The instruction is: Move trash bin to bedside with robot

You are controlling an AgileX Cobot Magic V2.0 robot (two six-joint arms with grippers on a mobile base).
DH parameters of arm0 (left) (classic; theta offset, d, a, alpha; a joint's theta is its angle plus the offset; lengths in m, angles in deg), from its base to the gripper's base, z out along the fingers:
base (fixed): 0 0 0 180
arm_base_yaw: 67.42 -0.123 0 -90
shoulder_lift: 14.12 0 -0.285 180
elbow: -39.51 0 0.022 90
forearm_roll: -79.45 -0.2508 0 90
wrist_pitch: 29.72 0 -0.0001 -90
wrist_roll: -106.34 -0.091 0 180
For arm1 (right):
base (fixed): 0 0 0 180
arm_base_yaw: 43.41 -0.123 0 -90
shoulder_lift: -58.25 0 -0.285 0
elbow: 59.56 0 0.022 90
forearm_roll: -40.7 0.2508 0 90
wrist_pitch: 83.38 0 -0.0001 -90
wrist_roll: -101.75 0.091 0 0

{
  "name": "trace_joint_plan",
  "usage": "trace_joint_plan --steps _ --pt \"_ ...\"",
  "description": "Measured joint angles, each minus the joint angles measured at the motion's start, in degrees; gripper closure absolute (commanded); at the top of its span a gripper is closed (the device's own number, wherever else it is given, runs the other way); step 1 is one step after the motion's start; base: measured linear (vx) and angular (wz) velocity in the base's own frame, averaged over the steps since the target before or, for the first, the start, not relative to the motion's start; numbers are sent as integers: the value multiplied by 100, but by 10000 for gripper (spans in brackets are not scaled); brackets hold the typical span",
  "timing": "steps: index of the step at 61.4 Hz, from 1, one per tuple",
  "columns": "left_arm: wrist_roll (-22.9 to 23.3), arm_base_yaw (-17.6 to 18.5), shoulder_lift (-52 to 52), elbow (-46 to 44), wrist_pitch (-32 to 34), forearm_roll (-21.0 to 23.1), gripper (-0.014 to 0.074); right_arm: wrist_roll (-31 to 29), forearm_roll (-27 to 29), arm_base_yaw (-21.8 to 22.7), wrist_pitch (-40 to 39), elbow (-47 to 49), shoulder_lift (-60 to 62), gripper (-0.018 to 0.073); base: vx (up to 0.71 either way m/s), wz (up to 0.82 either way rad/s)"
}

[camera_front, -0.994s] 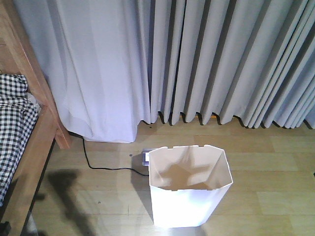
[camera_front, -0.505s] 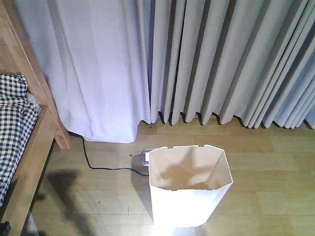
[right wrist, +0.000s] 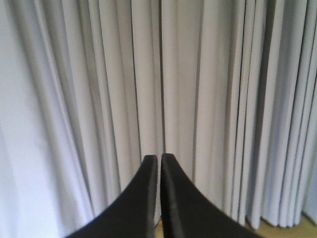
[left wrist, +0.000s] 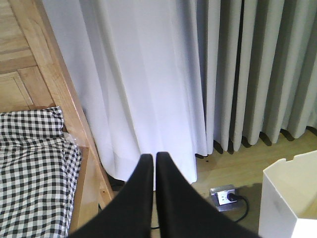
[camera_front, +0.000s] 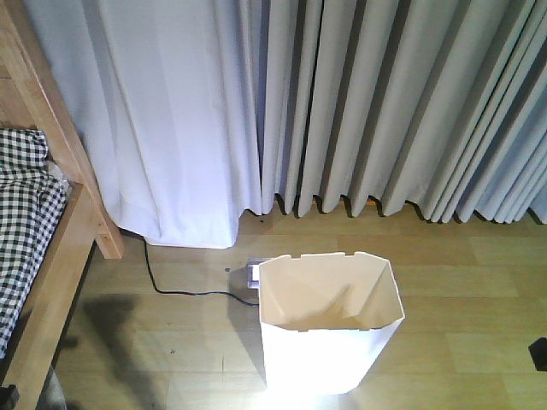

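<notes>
- One trash bin [camera_front: 329,329] is counted on the wooden floor [camera_front: 461,299], at about 6 o'clock in the front view.
- One bedside [camera_front: 60,256] is seen at 9 o'clock, with one spread of checked bedding [camera_front: 21,213] on it.
- One wall socket [left wrist: 224,196] is found on the floor, just behind the bin; one black cord [camera_front: 167,286] is plugged into it.
- Two grippers are counted: one left gripper [left wrist: 154,157] and one right gripper [right wrist: 159,158], each with two black fingers pressed together.
- One run of pale curtains [camera_front: 342,102] is shown across 12 o'clock; its folds are too many to be counted surely.
</notes>
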Motion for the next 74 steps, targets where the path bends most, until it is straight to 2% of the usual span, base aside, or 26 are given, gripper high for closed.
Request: trace_joint_plan --steps 6,16,34,74 --pt "0 0 0 0 0 0 603 -51 35 -60 42 -5 0 567 0 0" --pt "0 0 0 0 0 0 603 -66 -147 -420 33 -5 0 567 0 0" --pt "0 0 0 0 0 0 603 -66 -199 -401 -270 -5 0 567 0 0" --pt "0 0 0 0 0 0 603 -60 -201 -401 -288 -5 0 567 0 0"
